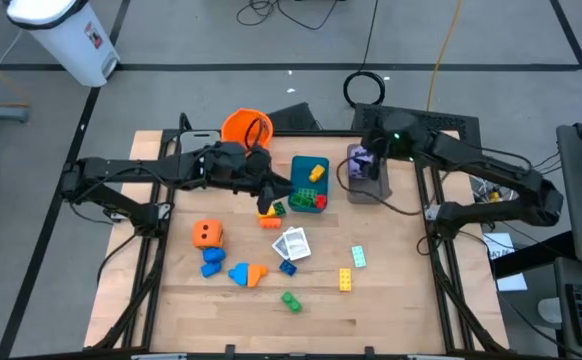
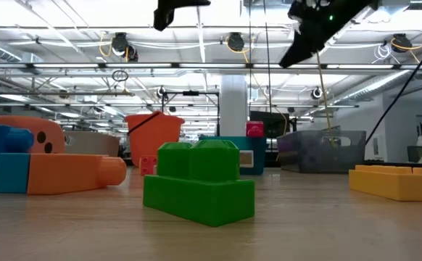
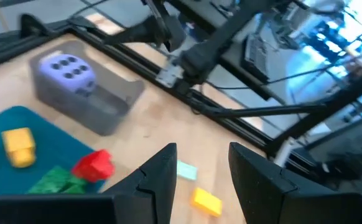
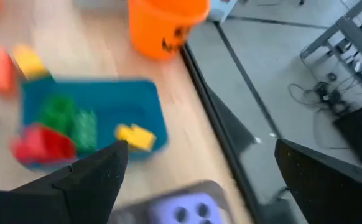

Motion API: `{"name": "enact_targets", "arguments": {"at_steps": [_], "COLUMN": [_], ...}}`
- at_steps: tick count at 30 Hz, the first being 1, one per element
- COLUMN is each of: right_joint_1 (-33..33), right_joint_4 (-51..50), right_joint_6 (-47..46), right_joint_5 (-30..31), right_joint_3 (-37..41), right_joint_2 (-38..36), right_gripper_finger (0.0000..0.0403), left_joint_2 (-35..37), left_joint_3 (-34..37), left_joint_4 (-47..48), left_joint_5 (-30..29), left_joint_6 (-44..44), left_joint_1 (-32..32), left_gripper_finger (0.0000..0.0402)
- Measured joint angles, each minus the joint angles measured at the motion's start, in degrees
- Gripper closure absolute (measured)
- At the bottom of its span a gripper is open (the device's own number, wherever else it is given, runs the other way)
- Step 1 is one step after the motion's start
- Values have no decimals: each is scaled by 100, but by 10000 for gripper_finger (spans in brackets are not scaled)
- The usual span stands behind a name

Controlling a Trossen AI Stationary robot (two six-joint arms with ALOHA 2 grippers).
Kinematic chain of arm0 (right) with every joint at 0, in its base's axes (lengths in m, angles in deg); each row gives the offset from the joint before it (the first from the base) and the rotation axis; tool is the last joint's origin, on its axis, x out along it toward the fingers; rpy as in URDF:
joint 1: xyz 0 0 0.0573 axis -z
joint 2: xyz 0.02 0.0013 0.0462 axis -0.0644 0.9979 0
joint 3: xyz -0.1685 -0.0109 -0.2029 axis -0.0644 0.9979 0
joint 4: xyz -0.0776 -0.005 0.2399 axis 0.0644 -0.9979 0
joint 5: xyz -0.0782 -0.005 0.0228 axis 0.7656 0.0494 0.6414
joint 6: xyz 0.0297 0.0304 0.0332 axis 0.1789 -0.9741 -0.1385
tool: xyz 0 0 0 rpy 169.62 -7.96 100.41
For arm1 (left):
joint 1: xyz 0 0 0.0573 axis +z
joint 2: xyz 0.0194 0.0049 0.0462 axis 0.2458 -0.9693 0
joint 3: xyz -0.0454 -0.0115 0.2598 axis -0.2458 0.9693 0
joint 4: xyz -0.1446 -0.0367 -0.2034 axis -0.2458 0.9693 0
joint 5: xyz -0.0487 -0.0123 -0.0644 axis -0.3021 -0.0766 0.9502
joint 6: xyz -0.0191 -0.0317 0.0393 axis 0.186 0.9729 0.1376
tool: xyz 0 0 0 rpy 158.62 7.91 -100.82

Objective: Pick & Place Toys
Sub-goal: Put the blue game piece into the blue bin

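High view: small bright plastic bricks [image 1: 289, 299] scattered on bare wooden tabletop [image 1: 391, 300], more in teal rectangular tray [image 1: 309, 168]; orange plastic die [image 1: 207, 234] near left edge; purple plastic die [image 1: 359, 160] in grey tray [image 1: 368, 190]. Judged light, rigid, smooth; best pinched across flat sides. Left gripper [image 1: 270, 197] beside teal tray, jaws narrowly parted, nothing between. Right gripper [image 1: 368, 146] above grey tray, jaws spread wide. Open workshop beyond, ceiling lights overhead.

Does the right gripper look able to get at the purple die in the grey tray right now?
Probably yes. The right gripper hangs open well above the purple die, which sits uncovered in the grey tray, and the left gripper is away over by the teal tray.
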Motion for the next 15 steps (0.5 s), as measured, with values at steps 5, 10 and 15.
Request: {"name": "enact_targets", "arguments": {"at_steps": [5, 10, 15], "right_joint_1": [-455, -1131, -2172], "right_joint_4": [296, 855, 1307], "right_joint_6": [-2018, -2908, -3395], "right_joint_5": [-5, -268, 56], "right_joint_3": [0, 0, 0], "right_joint_2": [-286, -328, -253], "right_gripper_finger": [6, 4, 3], "left_joint_2": [0, 2, 2], "left_joint_3": [0, 0, 0], "left_joint_4": [-135, 77, 483], "left_joint_5": [-4, -251, -710], "left_joint_6": [93, 174, 348], "left_joint_1": [-486, -1084, -1600], "left_gripper_finger": [250, 250, 250]}}
